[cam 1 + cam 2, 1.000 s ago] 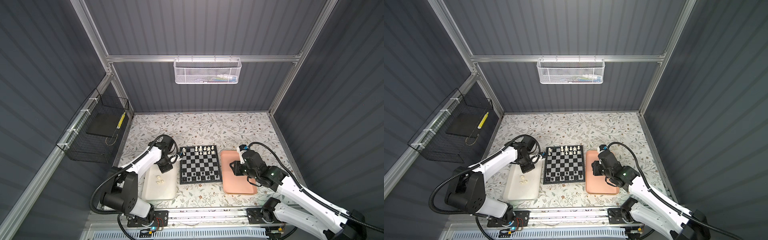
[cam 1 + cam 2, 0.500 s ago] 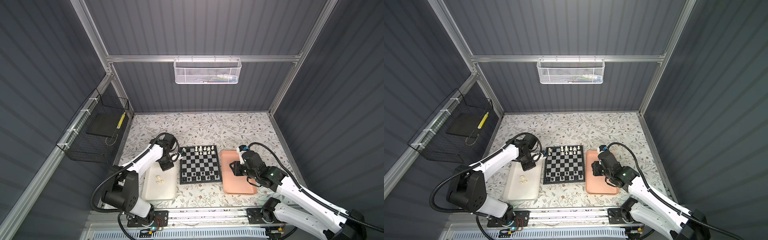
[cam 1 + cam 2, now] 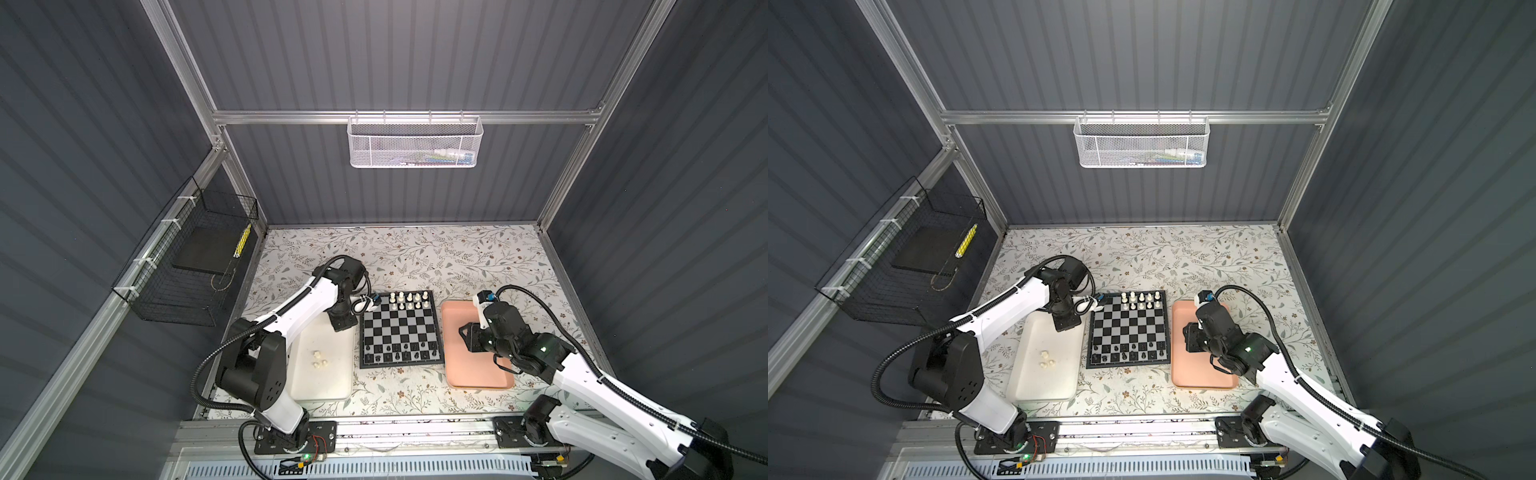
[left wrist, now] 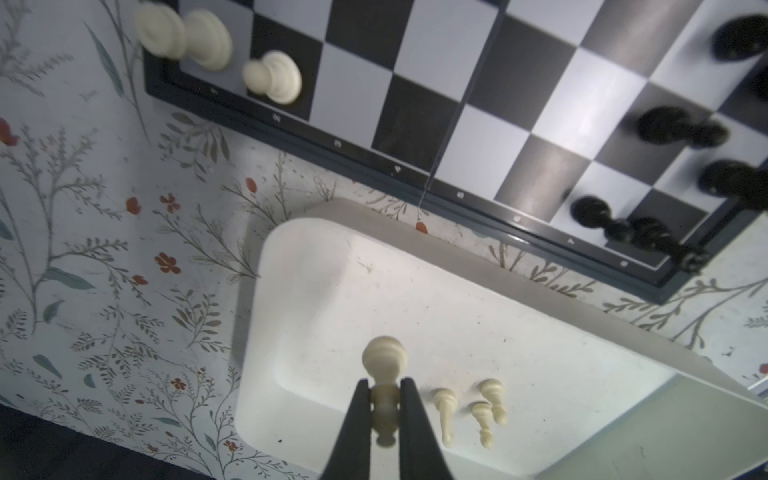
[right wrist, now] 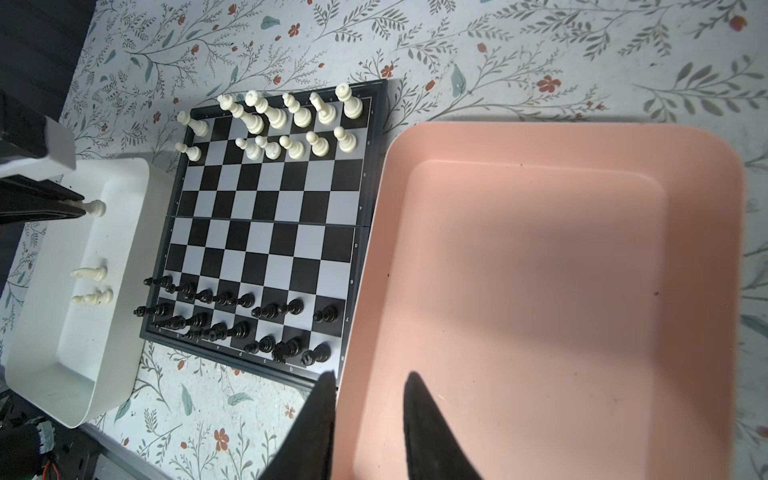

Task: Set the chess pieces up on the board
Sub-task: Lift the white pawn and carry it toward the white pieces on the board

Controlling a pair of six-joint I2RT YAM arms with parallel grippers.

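The board (image 3: 401, 365) lies mid-table between two trays. Cream-white chess pieces (image 3: 409, 301) stand on its two far rows and black ones (image 3: 399, 351) on its two near rows. My left gripper (image 4: 384, 388) is shut on a cream-white piece (image 4: 383, 357), gripping its neck above the far end of the white tray (image 3: 328, 382). Three more white pieces (image 4: 478, 407) lie on their sides in that tray. My right gripper (image 5: 370, 376) hangs open and empty over the board-side edge of the salmon-pink tray (image 3: 478, 374).
A black wire basket (image 3: 195, 266) hangs on the left wall and a white mesh basket (image 3: 413, 141) on the back rail. The pink tray holds no pieces. The floral table cover (image 3: 415, 257) stretches behind the board.
My left gripper has shifted slightly toward the far end of the white tray, still holding the white piece. The right arm has stayed put.
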